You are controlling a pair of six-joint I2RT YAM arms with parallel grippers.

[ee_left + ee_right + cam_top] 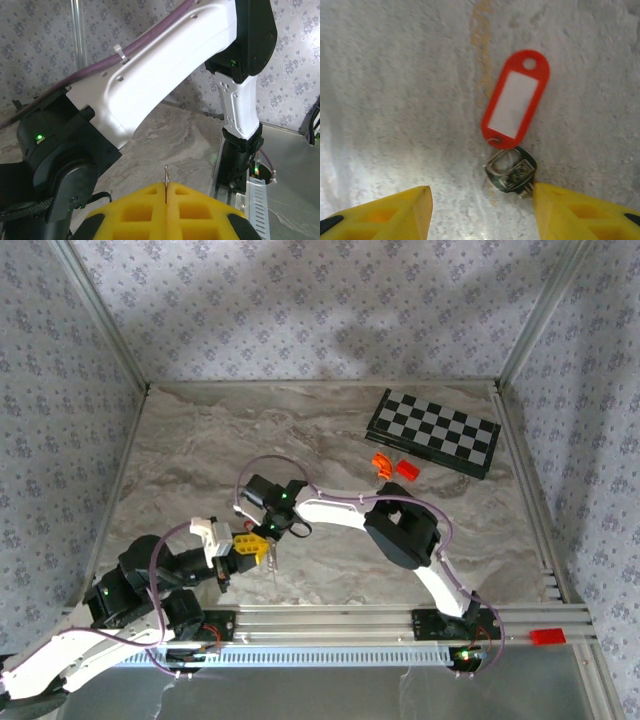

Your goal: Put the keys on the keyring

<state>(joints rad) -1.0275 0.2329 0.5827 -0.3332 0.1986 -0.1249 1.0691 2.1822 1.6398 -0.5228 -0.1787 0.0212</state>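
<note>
The keys [511, 170] lie flat on the marble table: a small silvery key head joined to a red plastic tag [516, 99] with a white label. My right gripper [482, 215] hangs open just above them, and its right fingertip [555, 205] touches the key's blade. My left gripper [166, 187] is shut on the keyring [166, 176], of which a thin pale sliver sticks out edge-on between the yellow pads. From the top, the left gripper [262, 547] and right gripper [281, 524] sit close together at the table's near middle.
A folded chessboard [432, 432] lies at the back right, with two orange-red blocks [392, 467] in front of it. The right arm's elbow [402, 530] bulks over the centre right. Metal frame rails [330, 622] run along the near edge.
</note>
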